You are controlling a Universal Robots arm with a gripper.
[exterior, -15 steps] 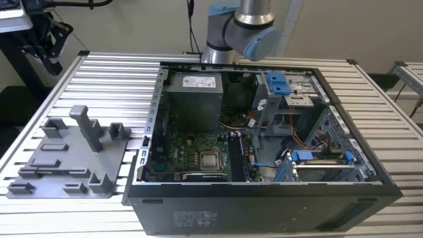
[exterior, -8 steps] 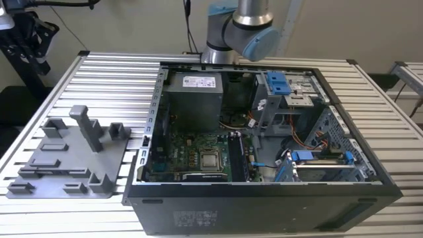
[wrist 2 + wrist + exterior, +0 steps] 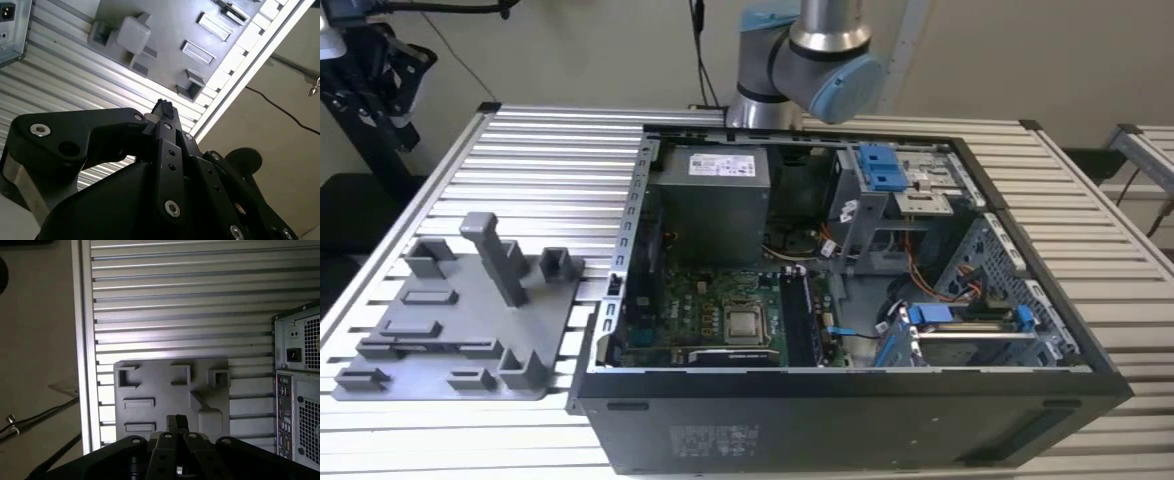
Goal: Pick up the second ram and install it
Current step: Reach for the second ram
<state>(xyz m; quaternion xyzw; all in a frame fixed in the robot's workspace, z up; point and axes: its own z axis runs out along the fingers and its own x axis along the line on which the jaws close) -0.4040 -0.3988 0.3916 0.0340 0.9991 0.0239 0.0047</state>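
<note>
**Black pincer clenched above the grey tray**

Black linkage fingers of the pincer [image 3: 176,424] meet at a single narrow tip in both wrist views [image 3: 165,109], clenched tip to tip. Past that tip, well apart from it, lies the grey fixture tray [image 3: 165,390] with its shallow recesses and blocky holders. In the exterior view its tallest post [image 3: 494,255] stands upright.

The tray rests on the slatted aluminium bench [image 3: 547,150], near one edge. Just beside it, on the exterior view's right, sits the open computer case [image 3: 854,400].

Inside the case the green motherboard [image 3: 680,310] lies flat with the processor [image 3: 747,323] on it. A dark narrow band runs along the memory slots [image 3: 803,318], just to the exterior view's right of the processor. Whether the second ram is seated there I cannot tell.

Crowding those slots are the grey power supply [image 3: 710,205] behind, the blue-tabbed drive cage [image 3: 881,165], and loose orange wires [image 3: 941,285]. Farthest back, the arm [image 3: 807,60] rises from the bench.
</note>
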